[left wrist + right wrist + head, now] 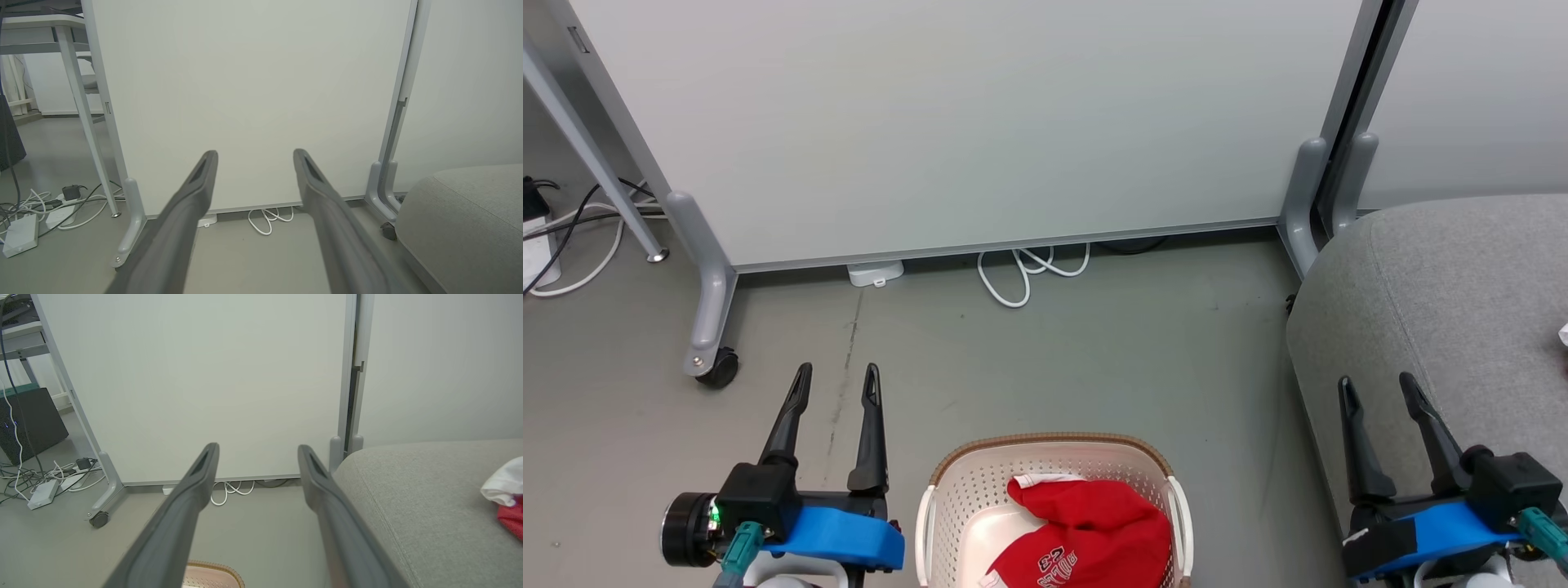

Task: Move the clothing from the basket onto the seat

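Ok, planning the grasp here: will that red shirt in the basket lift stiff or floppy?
Probably floppy: the red shirt lies crumpled in soft folds, so it should sag and hang from wherever it's pinched. It is likely light, as it looks like thin cloth. A trailing fold might drag over the basket rim, since the shirt sits low inside.

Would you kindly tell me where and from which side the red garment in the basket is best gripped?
Probably the raised crumpled hump in the middle of the red garment, pinched from straight above: the walls of the basket close off every side, and the bunched fabric there gives a fold to pinch. The left gripper, open, is nearest the basket, so it seems handier.
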